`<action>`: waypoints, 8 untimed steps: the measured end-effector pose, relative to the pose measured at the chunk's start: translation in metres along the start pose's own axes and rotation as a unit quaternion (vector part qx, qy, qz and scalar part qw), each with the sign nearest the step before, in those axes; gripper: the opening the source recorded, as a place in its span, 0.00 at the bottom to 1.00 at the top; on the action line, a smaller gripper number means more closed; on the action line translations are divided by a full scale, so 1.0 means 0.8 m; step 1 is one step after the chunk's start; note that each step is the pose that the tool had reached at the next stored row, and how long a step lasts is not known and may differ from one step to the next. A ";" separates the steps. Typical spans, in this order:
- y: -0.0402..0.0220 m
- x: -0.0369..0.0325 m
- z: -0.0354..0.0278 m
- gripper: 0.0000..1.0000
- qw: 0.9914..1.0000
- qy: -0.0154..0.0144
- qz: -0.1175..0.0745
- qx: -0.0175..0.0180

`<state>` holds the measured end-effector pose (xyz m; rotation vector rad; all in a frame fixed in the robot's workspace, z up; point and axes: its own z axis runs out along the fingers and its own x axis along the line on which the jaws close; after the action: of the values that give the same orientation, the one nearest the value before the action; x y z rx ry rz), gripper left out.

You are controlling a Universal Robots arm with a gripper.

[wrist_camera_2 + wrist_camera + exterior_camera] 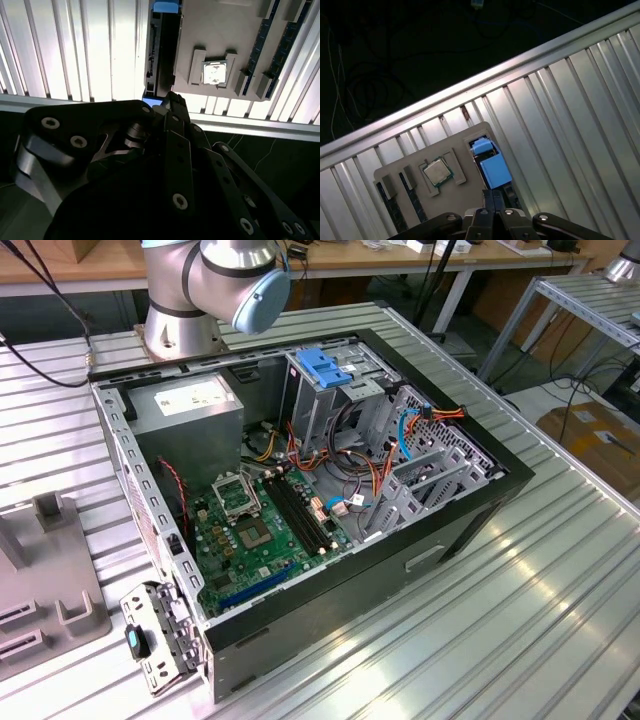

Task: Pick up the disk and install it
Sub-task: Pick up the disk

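The disk stands on edge in a slot of a grey holder plate on the ribbed table; its bright blue carrier faces the camera. In the second wrist view the disk appears as a dark narrow slab with blue at both ends. My gripper hovers over the near end of the disk, its black fingers pressed together with nothing between them. The fingertips sit just short of the disk's blue end. The open computer case lies on the table, with a metal drive cage topped by blue clips.
The holder plate also carries a processor chip and memory sticks beside the disk. Another view of the holder puts it at the exterior view's left, near the case. The table edge runs close behind the plate.
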<state>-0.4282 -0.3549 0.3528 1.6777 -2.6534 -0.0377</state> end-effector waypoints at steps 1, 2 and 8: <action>0.0000 0.0000 0.0000 0.11 1.000 0.000 0.000 0.000; 0.0000 0.0000 0.0000 0.11 1.000 0.000 -0.002 0.000; 0.0000 0.0000 0.0000 0.11 1.000 0.000 -0.014 0.000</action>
<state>-0.4282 -0.3549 0.3528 1.7143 -2.6295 -0.0376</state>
